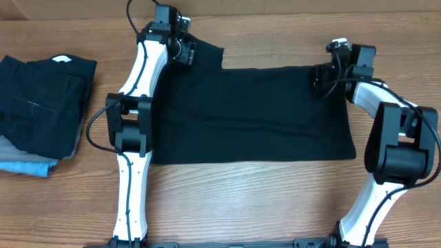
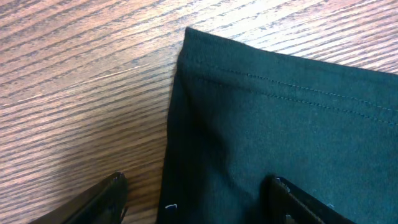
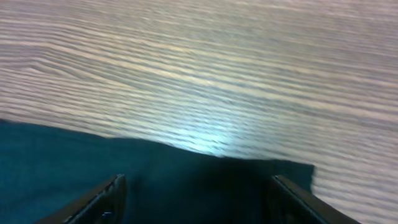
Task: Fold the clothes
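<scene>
- Far left, a pile [image 1: 41, 103] of folded clothes sits on the table [image 1: 275, 200] with a dark piece on top and grey and blue layers under it. I count at least three garments. It lies well apart from the work, likely set aside as done.
- The left gripper [image 1: 185, 52] hangs over the far-left corner of the shirt [image 1: 255, 114], where a flap [image 1: 207, 58], probably a sleeve, juts past the top edge. Its two fingers [image 2: 106, 198] stand apart and clamp nothing. One is over bare wood and the other over cloth, so they straddle the side edge just below the stitched hem [image 2: 280, 93]. That looks like lining up to pinch the corner.
- The shirt, the one thing to fold, lies flat in the middle of the table between the two arms. It is a broad dark rectangle with few wrinkles, and lying flat like this it leaves its corners open to reach.
- The right gripper [image 1: 322, 77] sits over the far-right corner. Its wrist view is blurred, yet both fingers [image 3: 109, 194] show apart with nothing held, and the cloth's edge runs beneath them.
- With a gripper at each far corner, my guess is a matched grab to carry the far edge toward the near one.
- Count: one spread shirt, one pile, two arms, two grippers — four fingers.
</scene>
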`<action>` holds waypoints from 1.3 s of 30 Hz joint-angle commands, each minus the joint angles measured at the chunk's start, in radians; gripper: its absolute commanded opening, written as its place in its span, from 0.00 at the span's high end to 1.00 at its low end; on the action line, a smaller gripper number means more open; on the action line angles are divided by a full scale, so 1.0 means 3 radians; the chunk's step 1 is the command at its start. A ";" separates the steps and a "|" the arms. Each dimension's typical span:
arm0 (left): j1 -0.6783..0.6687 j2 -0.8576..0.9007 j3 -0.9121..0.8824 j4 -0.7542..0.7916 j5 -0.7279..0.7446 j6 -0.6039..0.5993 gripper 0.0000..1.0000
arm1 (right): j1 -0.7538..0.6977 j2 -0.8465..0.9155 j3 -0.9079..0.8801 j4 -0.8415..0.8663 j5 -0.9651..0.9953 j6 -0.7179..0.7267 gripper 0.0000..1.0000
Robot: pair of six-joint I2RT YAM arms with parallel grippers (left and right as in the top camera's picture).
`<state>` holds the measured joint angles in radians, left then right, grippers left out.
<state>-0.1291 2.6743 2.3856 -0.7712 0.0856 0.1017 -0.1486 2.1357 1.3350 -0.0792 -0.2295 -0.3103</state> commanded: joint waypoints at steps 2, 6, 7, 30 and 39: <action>0.0037 0.0121 -0.0094 -0.0160 0.0064 -0.0042 0.23 | 0.0009 0.0051 0.0019 0.0123 0.0258 -0.0066 0.28; 0.0037 0.0121 -0.0094 -0.0164 0.0064 -0.0042 0.21 | 0.0009 0.0065 0.0019 0.0427 0.0539 0.0001 0.16; 0.0036 0.0121 -0.0094 -0.0178 0.0064 -0.0043 0.21 | 0.0009 0.0066 0.0019 0.0409 0.0540 0.0034 0.14; 0.0053 0.0112 -0.0034 -0.0188 0.0010 -0.0028 0.96 | 0.0011 0.0243 0.0027 0.0033 0.0614 0.0563 0.59; 0.0172 0.0085 0.0603 -0.0629 -0.0061 -0.0067 0.96 | 0.0011 -0.0014 0.0029 0.0062 0.0612 0.0565 0.96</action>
<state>-0.1043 2.6835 2.4809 -0.9279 0.0959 0.0990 -0.1482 2.1807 1.3479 -0.0624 -0.0486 -0.1425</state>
